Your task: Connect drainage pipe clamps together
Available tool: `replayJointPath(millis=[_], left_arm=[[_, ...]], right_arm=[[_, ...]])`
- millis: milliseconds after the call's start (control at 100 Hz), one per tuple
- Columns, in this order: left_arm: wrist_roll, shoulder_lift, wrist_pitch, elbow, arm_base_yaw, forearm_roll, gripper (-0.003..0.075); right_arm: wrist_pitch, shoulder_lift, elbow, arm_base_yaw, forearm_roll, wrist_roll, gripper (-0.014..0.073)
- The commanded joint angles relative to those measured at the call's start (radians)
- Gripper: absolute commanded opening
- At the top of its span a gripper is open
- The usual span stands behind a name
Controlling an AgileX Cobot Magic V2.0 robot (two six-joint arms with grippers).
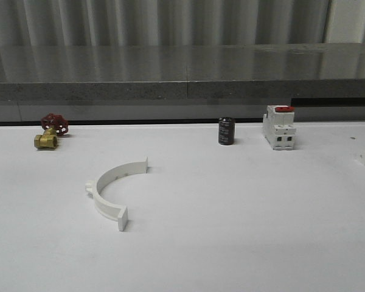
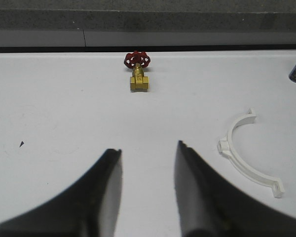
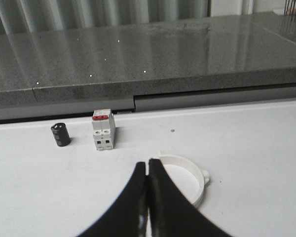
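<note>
On the white bench (image 1: 243, 207) before a grey ledge, one half-ring clamp (image 1: 112, 182) lay flat, bulging toward nine o'clock, at two o'clock from the open left tool (image 2: 147, 170), while the second half-ring (image 3: 190, 175) lay just beyond the closed, empty right tool (image 3: 147, 170).

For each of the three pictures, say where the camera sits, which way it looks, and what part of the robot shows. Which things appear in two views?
Front: faces forward over the table; half-ring.
Left wrist: over the table; open left gripper, half-ring, valve.
Right wrist: low, toward the ledge; shut right gripper, another half-ring, breaker.
Shared: capacitor, breaker.
</note>
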Motion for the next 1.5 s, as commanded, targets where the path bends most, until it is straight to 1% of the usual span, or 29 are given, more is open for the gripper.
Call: replayJointPath(millis=[0,10,30,150,210,310,410,450,500,550,600,620,650,690,740,770,880,1000,1200,1360,1490], left_arm=[[0.0,-0.009,-0.091,-0.024,0.001,-0.01,0.0025],[0.0,-0.009,-0.093,-0.024,0.001,-0.01,0.0001],[0.0,-0.009,-0.095,-0.024,0.001,-0.01,-0.0021],[0.0,-0.009,-0.103,-0.024,0.001,-0.002,-0.0021],[0.0,-0.009,-0.103,-0.024,0.001,-0.002,-0.0021],[0.0,-0.009,-0.103,-0.024,0.001,-0.002,-0.0021],[0.0,-0.009,-0.103,-0.024,0.001,-0.002,-0.0021],[0.0,-0.009,-0.103,-0.024,0.001,-0.002,-0.0021],[0.0,-0.009,-0.103,-0.024,0.001,-0.002,-0.0021],[0.0,-0.009,-0.103,-0.024,0.001,-0.002,-0.0021],[0.0,-0.009,-0.103,-0.024,0.001,-0.002,-0.0021],[0.0,-0.009,-0.103,-0.024,0.001,-0.002,-0.0021],[0.0,-0.009,-0.103,-0.024,0.001,-0.002,-0.0021],[0.0,-0.009,-0.103,-0.024,0.001,-0.002,-0.0021],[0.0,-0.009,-0.103,-0.024,0.001,-0.002,-0.0021],[0.0,-0.009,-0.103,-0.024,0.001,-0.002,-0.0021],[0.0,-0.009,-0.103,-0.024,0.001,-0.002,-0.0021],[0.0,-0.009,-0.103,-0.024,0.001,-0.002,-0.0021],[0.0,-0.009,-0.103,-0.024,0.001,-0.002,-0.0021],[0.0,-0.009,-0.103,-0.024,0.001,-0.002,-0.0021],[0.0,-0.009,-0.103,-0.024,0.001,-0.002,-0.0021]], right_arm=[[0.053,0.115,-0.148,0.0,-0.003,0.001,-0.0068],[0.062,0.134,-0.168,0.0,-0.003,0.001,-0.0068],[0.093,0.153,-0.198,0.0,-0.003,0.001,-0.0068],[0.267,0.323,-0.356,0.0,0.009,0.001,-0.0068],[0.322,0.391,-0.41,0.0,0.018,0.001,-0.0068],[0.354,0.483,-0.462,0.0,0.034,0.001,-0.0068],[0.368,0.552,-0.47,0.0,0.054,0.001,-0.0062],[0.378,0.572,-0.469,0.0,0.063,0.001,-0.0048],[0.391,0.601,-0.469,0.0,0.066,0.001,0.0001],[0.398,0.621,-0.469,0.0,0.066,0.001,0.0081],[0.399,0.638,-0.469,0.0,0.066,0.001,0.0206],[0.399,0.643,-0.469,0.0,0.066,0.001,0.0241],[0.396,0.651,-0.469,0.0,0.066,0.001,0.0328],[0.388,0.662,-0.469,0.0,0.066,0.0,0.0419],[0.371,0.678,-0.469,0.0,0.066,-0.003,0.0494],[0.357,0.691,-0.47,0.0,0.066,-0.004,0.0516],[0.351,0.782,-0.508,0.0,0.065,-0.008,0.0521],[0.347,0.919,-0.584,-0.013,0.059,-0.05,0.0521],[0.333,1.141,-0.723,-0.129,0.069,-0.125,0.0521],[0.333,1.316,-0.805,-0.205,0.118,-0.263,0.0521],[0.337,1.432,-0.848,-0.23,0.163,-0.347,0.0521]])
